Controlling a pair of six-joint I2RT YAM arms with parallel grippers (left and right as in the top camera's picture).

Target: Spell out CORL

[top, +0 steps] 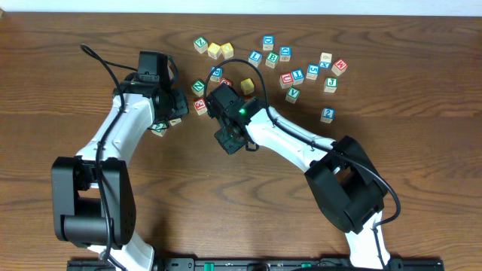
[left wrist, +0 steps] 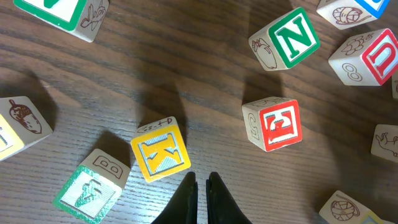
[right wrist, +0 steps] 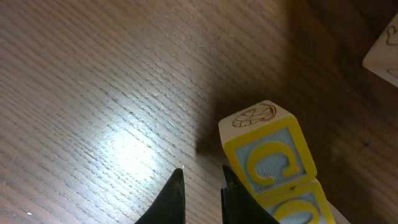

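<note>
My right gripper is drawn nearly closed and holds nothing, its tips low over the wood. The yellow C block sits just beside one finger, outside the gap. My left gripper is pressed together too, and empty. Just ahead and to its left lies a yellow K block, with a green block close beside it. Farther out stand a red block and a green N block. More lettered blocks are scattered across the far part of the brown wooden table.
</note>
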